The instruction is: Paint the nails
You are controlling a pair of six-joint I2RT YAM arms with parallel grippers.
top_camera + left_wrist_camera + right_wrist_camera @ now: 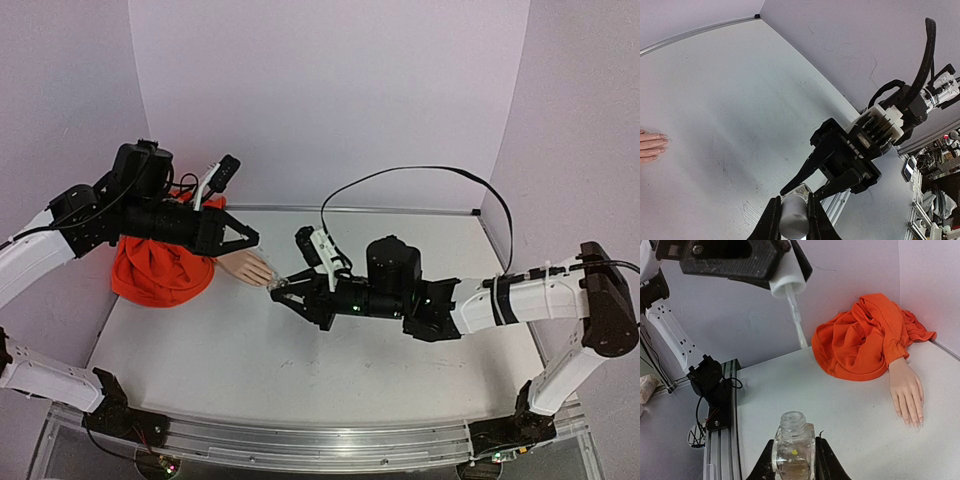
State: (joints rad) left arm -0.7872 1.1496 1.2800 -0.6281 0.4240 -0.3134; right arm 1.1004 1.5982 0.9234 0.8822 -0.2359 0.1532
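A small clear bottle [792, 445], uncapped and upright; white brush cap [788, 284] apart from it; white bench [300, 350]; lilac walls [330, 90].

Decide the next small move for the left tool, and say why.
Probably ease the left tool down and across so the brush meets the nails. The brush is already out of the open bottle, which the right tool holds, and it hangs clear of the hand.

Robotics lab for sure: white tabletop [250, 340] boxed in by plain backdrop panels [330, 90], aluminium mounting rail [300, 445], cluttered gear [935, 200] beyond.
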